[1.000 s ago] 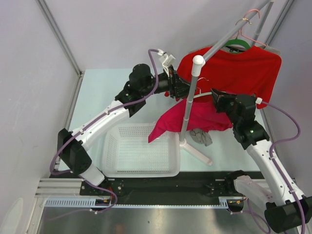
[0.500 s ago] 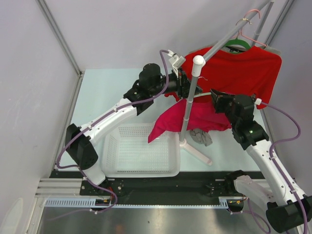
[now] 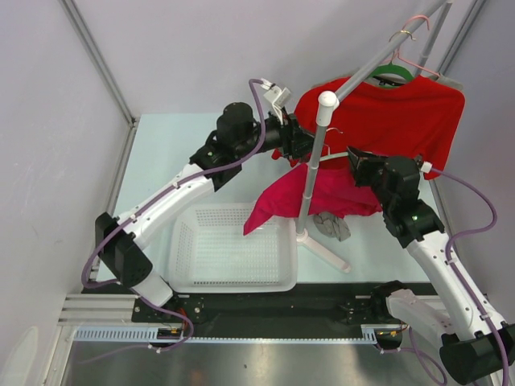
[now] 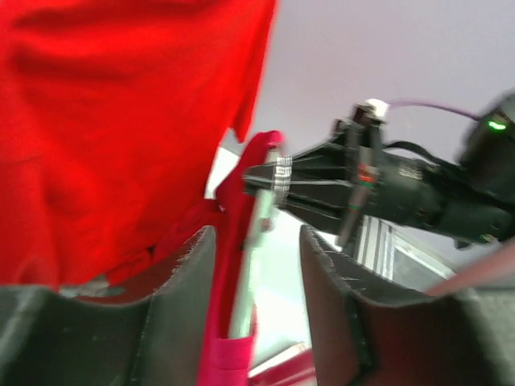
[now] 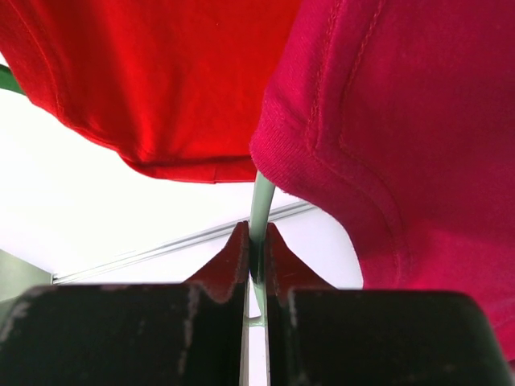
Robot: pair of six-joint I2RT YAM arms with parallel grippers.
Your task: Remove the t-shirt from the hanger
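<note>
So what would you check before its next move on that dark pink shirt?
1. Hold: right claw shut on hanger: ok.
2. Opening: left claw open: ok.
3. Aim: crimson shirt edge lies between the left claw's jaws in its own view: ok.
4. Job done: crimson shirt off hanger: not ok, it hangs there.
5. Clearance: red shirt free of left claw: cannot tell.

Pale table: white basket, rack foot

Plain deep crimson t-shirt, pale grey-green hanger, brighter plain orange-red shirt, white perforated basket, pale mint table, grey rag, light grey pole
</note>
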